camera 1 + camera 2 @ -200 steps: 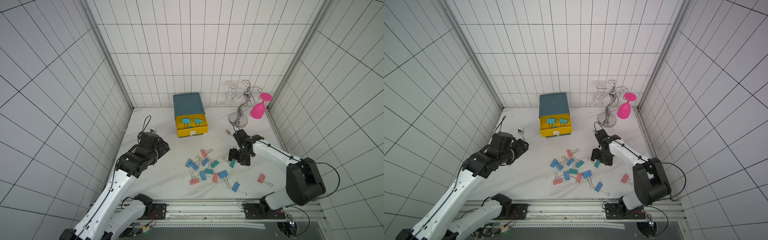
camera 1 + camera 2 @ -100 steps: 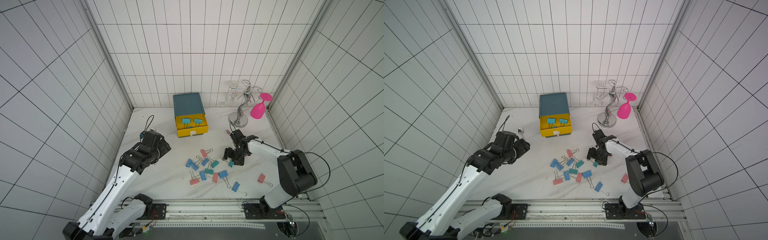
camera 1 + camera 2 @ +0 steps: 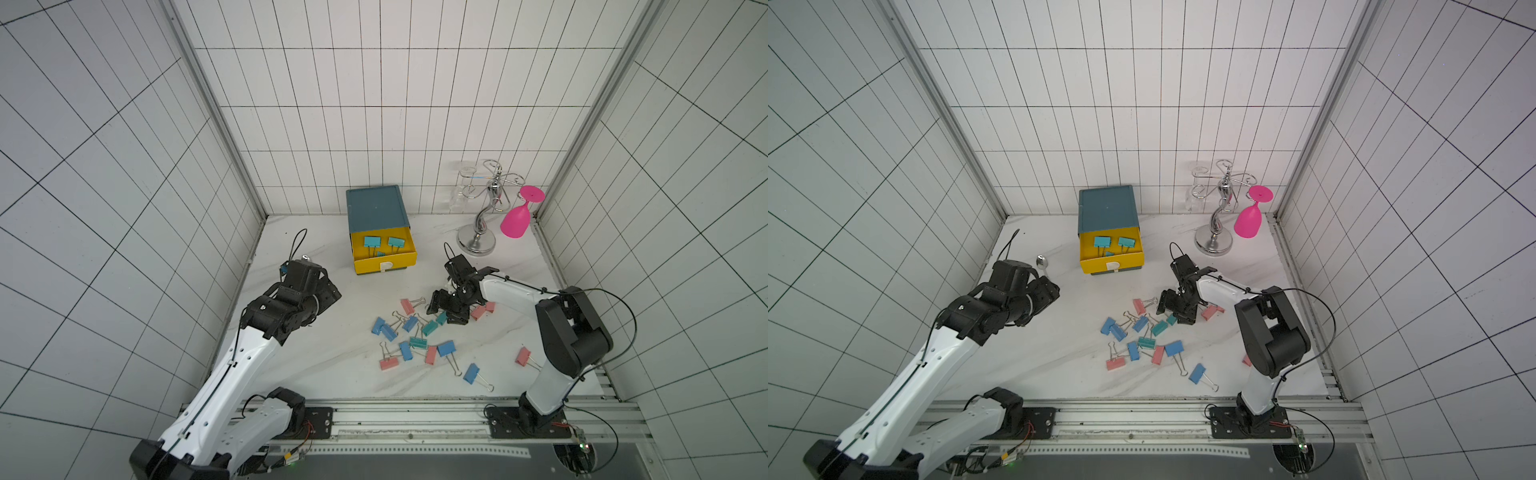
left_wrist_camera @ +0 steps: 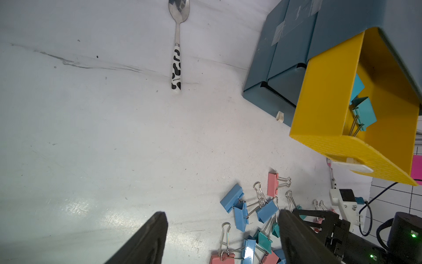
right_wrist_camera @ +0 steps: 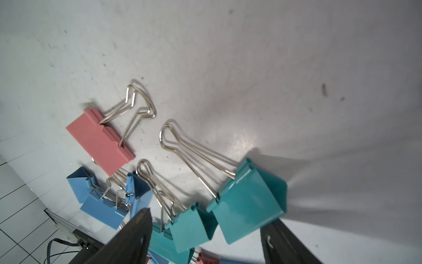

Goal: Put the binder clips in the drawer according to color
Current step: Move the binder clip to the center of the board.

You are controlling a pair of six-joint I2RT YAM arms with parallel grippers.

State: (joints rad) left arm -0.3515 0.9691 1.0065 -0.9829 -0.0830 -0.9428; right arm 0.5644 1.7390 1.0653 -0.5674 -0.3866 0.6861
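Several binder clips (image 3: pixel 415 336) with blue, teal and pink bodies lie scattered mid-table. The yellow drawer (image 3: pixel 384 262) stands pulled out of its blue-green cabinet, with teal clips (image 3: pixel 372 241) inside. My right gripper (image 3: pixel 446 309) is low at the right edge of the pile. In the right wrist view it (image 5: pixel 206 220) is open, and a teal clip (image 5: pixel 249 212) and a second teal clip (image 5: pixel 191 228) lie between its fingers, unclamped. A pink clip (image 5: pixel 100 139) lies just past them. My left gripper (image 3: pixel 330 293) hovers open and empty left of the pile (image 4: pixel 222 213).
A cow-patterned spoon (image 4: pixel 177 66) lies left of the cabinet (image 3: pixel 376 205). A chrome glass rack (image 3: pixel 478 241) with a hanging pink goblet (image 3: pixel 517 220) stands at the back right. A lone pink clip (image 3: pixel 523 356) and a blue clip (image 3: pixel 471 372) lie near the front.
My right gripper has moved left onto the edge of the clip pile. My left gripper has kept still. Both stay open.
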